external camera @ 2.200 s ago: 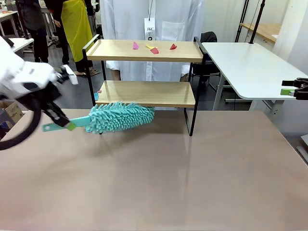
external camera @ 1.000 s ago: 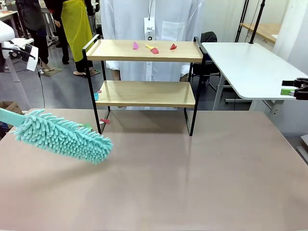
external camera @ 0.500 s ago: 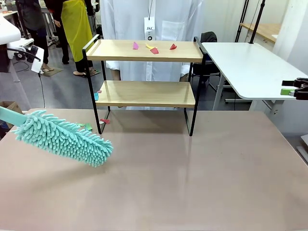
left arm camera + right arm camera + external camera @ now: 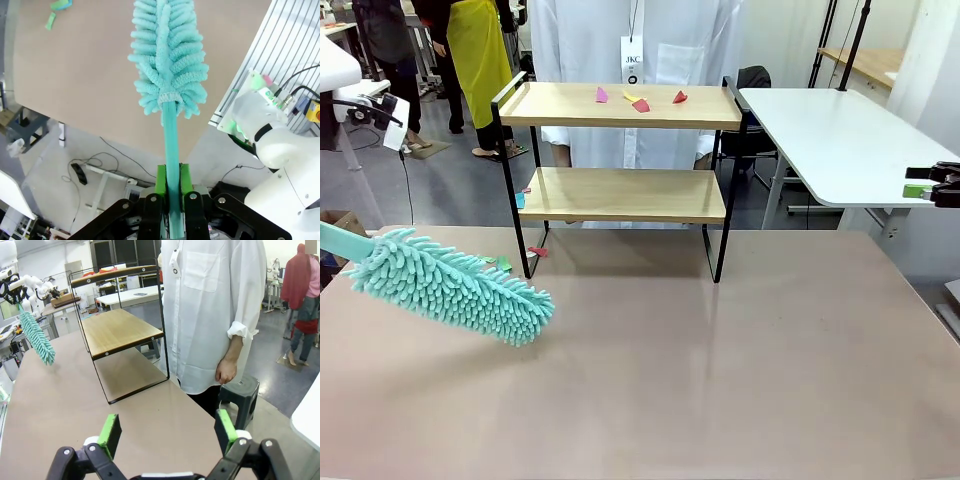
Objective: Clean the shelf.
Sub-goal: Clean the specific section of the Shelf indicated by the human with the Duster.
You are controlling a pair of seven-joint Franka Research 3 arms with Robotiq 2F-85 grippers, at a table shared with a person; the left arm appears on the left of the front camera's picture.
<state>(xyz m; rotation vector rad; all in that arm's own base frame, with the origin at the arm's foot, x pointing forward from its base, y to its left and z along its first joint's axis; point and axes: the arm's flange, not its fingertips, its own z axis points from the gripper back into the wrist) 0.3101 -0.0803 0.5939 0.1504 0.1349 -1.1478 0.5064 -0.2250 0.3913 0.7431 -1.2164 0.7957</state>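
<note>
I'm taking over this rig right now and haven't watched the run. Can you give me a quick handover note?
Left gripper: shut on the duster handle, with the head over the left of the table.
Right gripper: open, holding nothing, off to the right.
Shelf: at the table's far side, with a person standing behind it.
Done: the lower board looks nearly bare. Fallen scraps lie on the table by the left leg.
Left: top scraps, pink, yellow and red, to sweep off the upper board.
</note>
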